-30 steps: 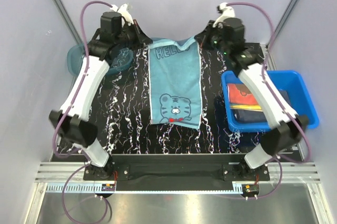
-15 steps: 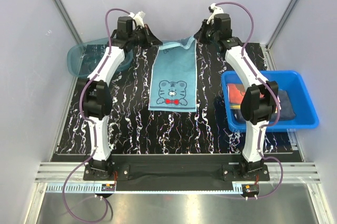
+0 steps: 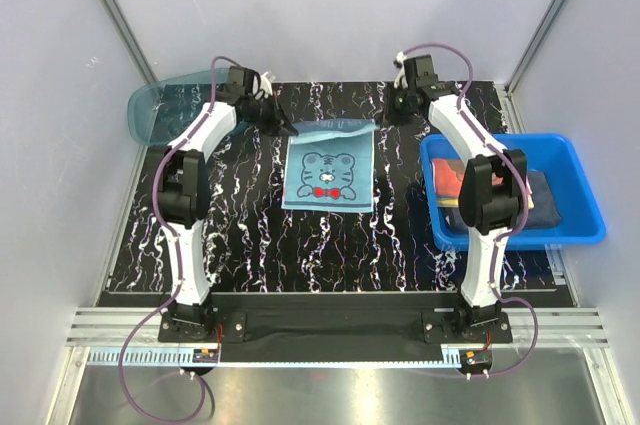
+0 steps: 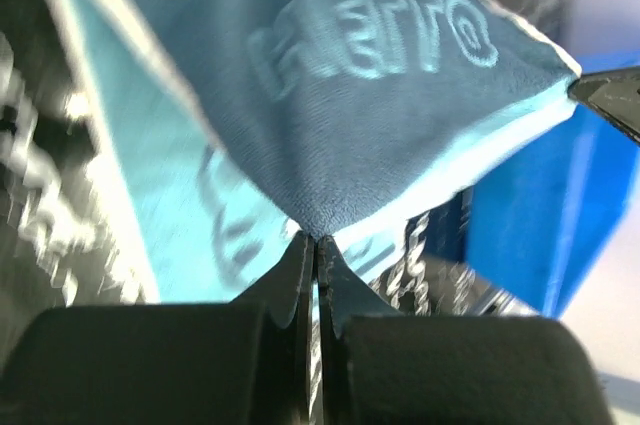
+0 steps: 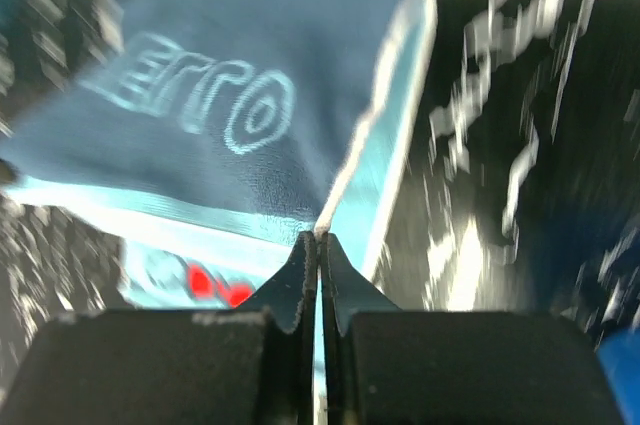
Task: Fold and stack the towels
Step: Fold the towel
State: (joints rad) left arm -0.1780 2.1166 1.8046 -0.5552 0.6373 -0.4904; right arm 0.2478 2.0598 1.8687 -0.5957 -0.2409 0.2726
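Facing up, teal towel (image 3: 328,173), tiger's head toward far side

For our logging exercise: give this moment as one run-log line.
step: fold | left gripper: shut on teal towel | right gripper: shut on teal towel

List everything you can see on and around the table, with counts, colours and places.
Teal cloth towel with tiger face print: one, teal, middle of the table, its two far corners pinched.
Orange-red folded towel: one, orange-red, in the bin, partly hidden by the right arm.
Dark grey-blue folded towel: one, dark, in the bin.
Rigid blue plastic bin: one, blue, right side of the table.
Teal translucent tray: one, teal, far left corner.
Marbled table: one, black with white streaks.
Left gripper: fingers shut on one towel corner.
Right gripper: fingers shut on the other corner.
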